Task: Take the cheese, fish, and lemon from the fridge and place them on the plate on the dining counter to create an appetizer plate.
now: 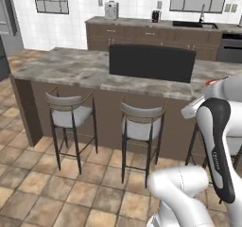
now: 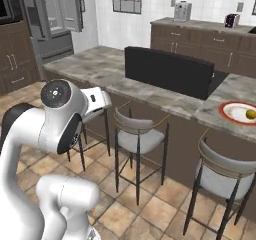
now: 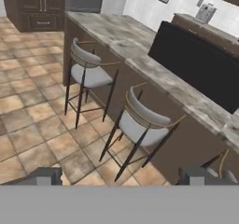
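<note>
**Lemon on the plate, empty gripper facing the counter, two items left to fetch**

A white robot arm stands on a tiled kitchen floor in front of the dining counter (image 1: 85,70), a long grey marbled top on a dark brown base with a black rectangular inset (image 2: 167,71). In the right base view, at about 3 o'clock, the red-rimmed white plate (image 2: 231,118) sits on the counter's near edge, and the lemon (image 2: 250,114), a small round yellow ball, rests on it. No cheese or fish can be seen on the plate.

In the hand view the gripper (image 3: 125,177) shows at 6 o'clock, its two dark fingertips (image 3: 44,175) spread wide with nothing between them. It looks across the grey padded stools (image 3: 140,122) along the counter's base.

The fridge (image 2: 52,19), grey and tall, stands at about 11 o'clock in the right base view, well apart from the plate, beyond the counter's far end. It is open.

By the look of it, the lemon step is done and a return trip is in hand. The next move likely calls for driving the base round to the fridge and reaching in for the cheese or fish
</note>
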You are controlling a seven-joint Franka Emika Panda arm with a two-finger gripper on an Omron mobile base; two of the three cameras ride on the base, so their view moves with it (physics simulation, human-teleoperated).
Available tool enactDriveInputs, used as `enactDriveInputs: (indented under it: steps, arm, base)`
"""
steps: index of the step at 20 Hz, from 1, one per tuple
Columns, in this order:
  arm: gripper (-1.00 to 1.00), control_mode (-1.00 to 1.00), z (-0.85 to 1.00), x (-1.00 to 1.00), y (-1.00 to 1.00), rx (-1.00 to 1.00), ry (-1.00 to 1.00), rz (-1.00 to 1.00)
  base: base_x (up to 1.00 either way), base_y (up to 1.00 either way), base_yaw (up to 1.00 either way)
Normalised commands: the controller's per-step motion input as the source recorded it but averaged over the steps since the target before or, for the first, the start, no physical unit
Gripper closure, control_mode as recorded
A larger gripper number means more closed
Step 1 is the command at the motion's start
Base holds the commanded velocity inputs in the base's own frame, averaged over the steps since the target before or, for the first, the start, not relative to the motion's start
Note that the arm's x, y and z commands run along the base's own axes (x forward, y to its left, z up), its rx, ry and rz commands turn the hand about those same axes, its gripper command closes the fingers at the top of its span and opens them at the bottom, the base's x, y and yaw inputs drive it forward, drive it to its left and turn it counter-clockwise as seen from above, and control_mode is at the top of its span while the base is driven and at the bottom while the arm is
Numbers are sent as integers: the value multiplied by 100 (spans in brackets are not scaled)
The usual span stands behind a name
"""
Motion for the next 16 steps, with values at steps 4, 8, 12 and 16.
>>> enactDriveInputs:
  steps: [4,8,12,16]
  arm:
    - [-100,100,0,0,0,0,0,0]
    - [-100,100,0,0,0,0,0,0]
    - [-100,100,0,0,0,0,0,0]
    - [-100,100,0,0,0,0,0,0]
  base:
    - [0,100,12]
    - [52,100,4]
    - [99,100,0]
    - [100,100,0]
